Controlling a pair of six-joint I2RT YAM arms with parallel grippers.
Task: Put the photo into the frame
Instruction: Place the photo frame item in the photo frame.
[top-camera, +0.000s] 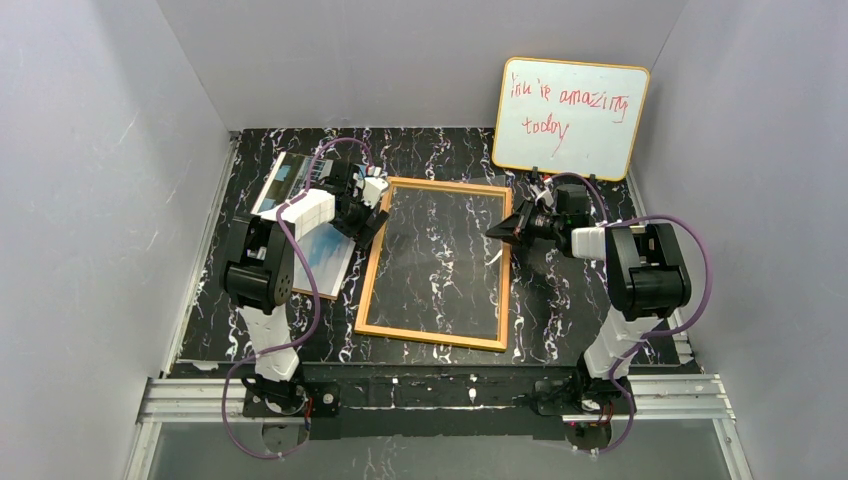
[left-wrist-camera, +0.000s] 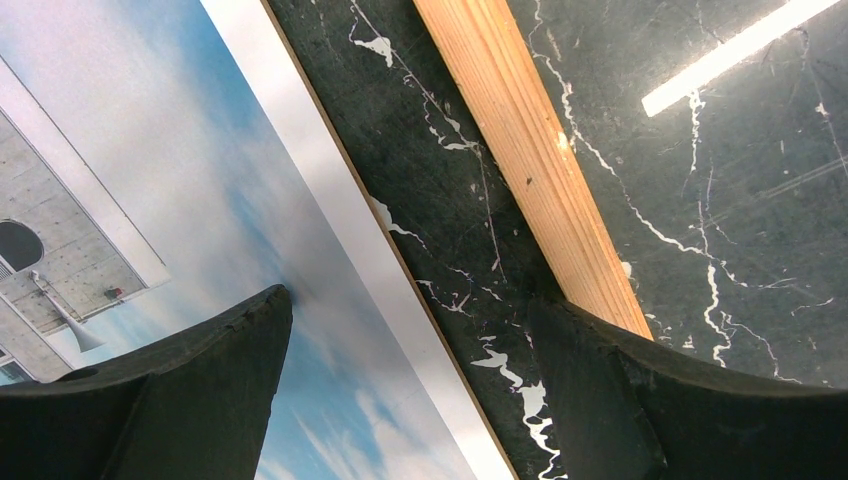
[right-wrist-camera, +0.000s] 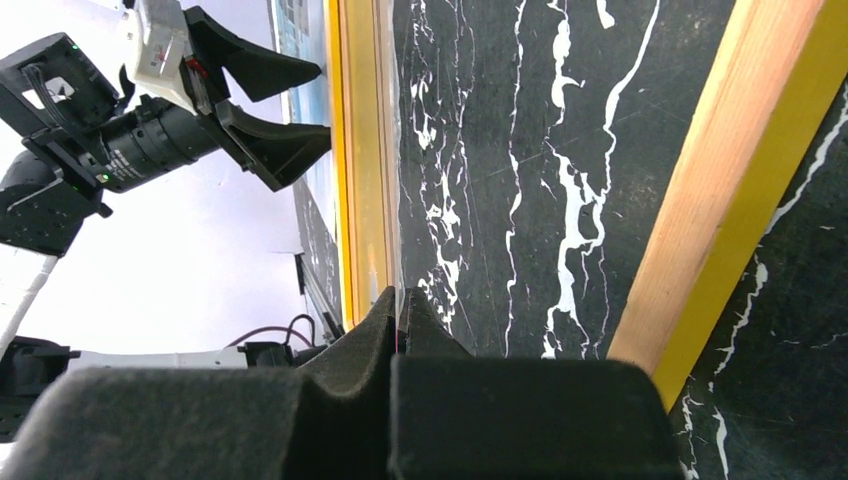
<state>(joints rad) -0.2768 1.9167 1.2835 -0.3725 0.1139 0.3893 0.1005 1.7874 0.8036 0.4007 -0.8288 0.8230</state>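
Note:
The photo (top-camera: 325, 262) lies face up at the left, partly under my left arm; the left wrist view shows its sky and building (left-wrist-camera: 170, 180). The frame (top-camera: 366, 290) lies flat in the middle, orange-wood rim (left-wrist-camera: 520, 140) up, marble showing through its pane. My left gripper (top-camera: 367, 217) is open and low: one finger over the photo's right edge, the other by the frame's left rim (left-wrist-camera: 410, 400). My right gripper (top-camera: 503, 229) is at the frame's right rim (right-wrist-camera: 700, 200), shut (right-wrist-camera: 398, 300) on a thin clear edge, apparently the pane.
A thin brown backing board (top-camera: 312, 293) lies under the photo, its edge showing (left-wrist-camera: 335, 175). A yellow-edged whiteboard (top-camera: 570, 118) with red writing leans on the back wall. Grey walls close in both sides. A metal rail (top-camera: 430, 395) runs along the near edge.

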